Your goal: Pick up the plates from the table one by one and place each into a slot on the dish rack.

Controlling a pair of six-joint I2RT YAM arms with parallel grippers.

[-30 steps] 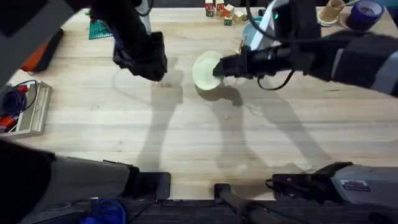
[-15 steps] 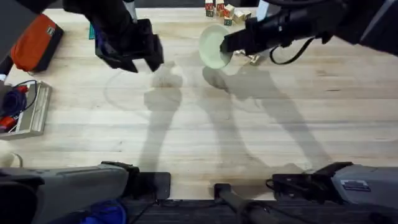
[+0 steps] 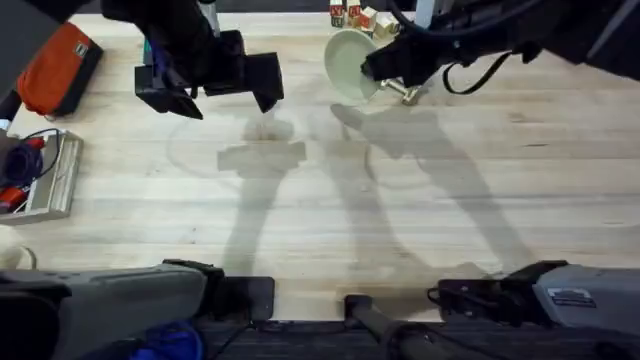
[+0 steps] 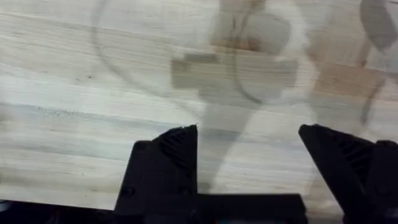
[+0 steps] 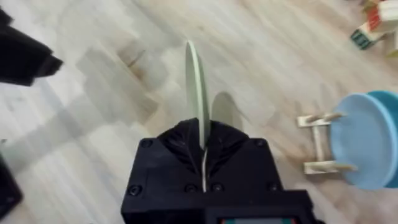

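Observation:
A pale cream-yellow plate (image 3: 347, 64) hangs on edge above the table (image 3: 420, 200) at the back centre, with my right gripper (image 3: 376, 68) shut on its rim. The right wrist view shows this plate (image 5: 195, 87) edge-on, clamped in the gripper (image 5: 203, 142). Just beyond it stands the small wooden dish rack (image 5: 318, 144), holding a light blue plate (image 5: 365, 140) with a teal one behind it. From overhead, my right arm covers most of the rack (image 3: 405, 93). My left gripper (image 3: 212, 90) hovers open over bare wood at the back left, its fingers (image 4: 171, 155) wide apart and empty.
Coloured toy blocks (image 3: 360, 15) lie at the back edge, behind the rack. An orange object (image 3: 55, 65) and a white box with cables (image 3: 40, 175) sit at the left edge. A green item (image 3: 150, 50) lies under my left arm.
My right gripper has carried the cream plate back and to the right, close beside the rack. My left arm drifted a little left and back.

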